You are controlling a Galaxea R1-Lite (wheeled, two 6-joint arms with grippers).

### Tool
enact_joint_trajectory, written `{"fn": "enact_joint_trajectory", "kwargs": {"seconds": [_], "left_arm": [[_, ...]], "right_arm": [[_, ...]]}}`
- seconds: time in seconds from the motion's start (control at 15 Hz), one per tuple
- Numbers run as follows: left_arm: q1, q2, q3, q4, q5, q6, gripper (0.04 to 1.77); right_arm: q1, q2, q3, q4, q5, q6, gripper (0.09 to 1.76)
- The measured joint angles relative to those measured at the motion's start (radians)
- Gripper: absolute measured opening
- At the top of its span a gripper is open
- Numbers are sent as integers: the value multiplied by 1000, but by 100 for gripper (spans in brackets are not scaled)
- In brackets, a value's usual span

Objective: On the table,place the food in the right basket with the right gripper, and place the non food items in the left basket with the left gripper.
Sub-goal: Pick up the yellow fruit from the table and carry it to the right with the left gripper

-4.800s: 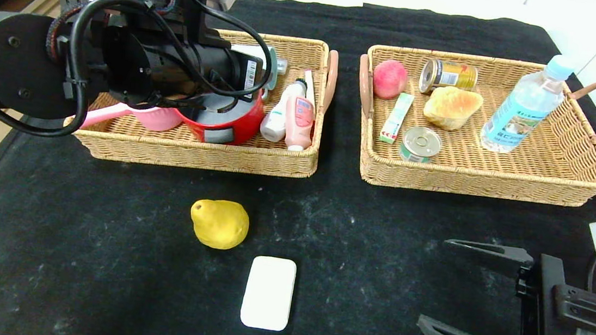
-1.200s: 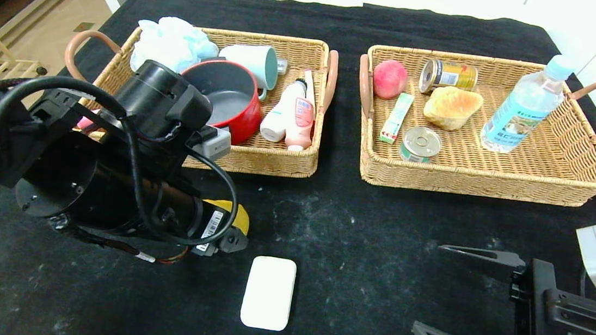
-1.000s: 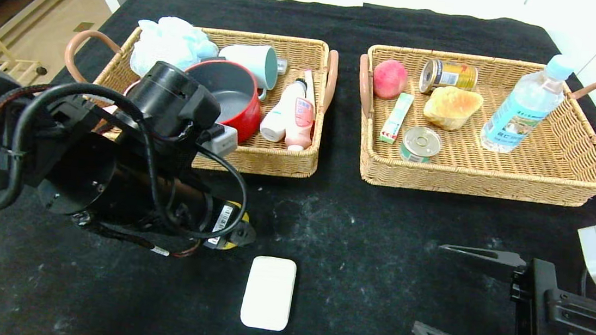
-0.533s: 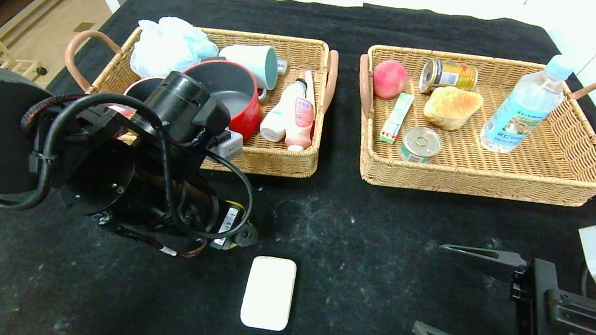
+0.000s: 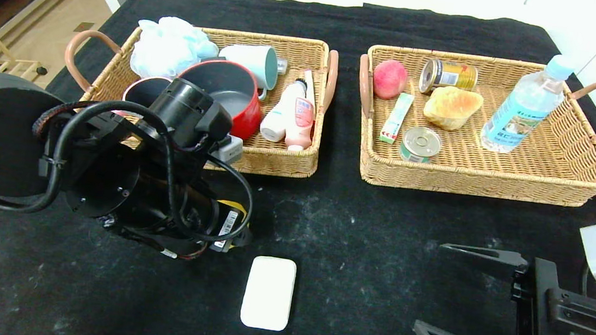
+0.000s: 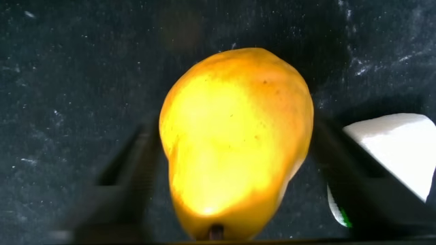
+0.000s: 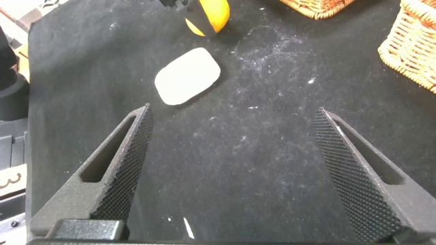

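A yellow pear (image 6: 235,136) lies on the black table, mostly hidden under my left arm in the head view, where only a yellow sliver (image 5: 236,208) shows. My left gripper (image 6: 236,139) is low over it, open, with one finger on each side of the pear and a narrow gap at both. A white soap bar (image 5: 268,293) lies just beside the pear, nearer the front edge. My right gripper (image 5: 461,292) rests open at the front right with nothing between its fingers (image 7: 116,170). The left basket (image 5: 276,162) and right basket (image 5: 466,181) stand at the back.
The left basket holds a red pot (image 5: 228,95), a white cup (image 5: 253,62), a blue-white puff (image 5: 165,45) and bottles (image 5: 289,114). The right basket holds a peach (image 5: 389,79), cans (image 5: 420,144), bread (image 5: 452,107) and a water bottle (image 5: 525,104).
My left arm has come away from the left basket and down over the pear, settling lower and slightly right in the last second. The right arm has stayed put.
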Motion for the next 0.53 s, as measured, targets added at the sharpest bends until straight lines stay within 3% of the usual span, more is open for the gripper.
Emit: {"fn": "enact_joint_trajectory", "kwargs": {"seconds": [0.13,0.53], "left_arm": [[1,4,-2,0,0,0,124],[3,8,-4,2,1,0,118]], "right_arm": [[0,0,0,0,0,0,171],[-1,1,1,0,0,0,171]]}}
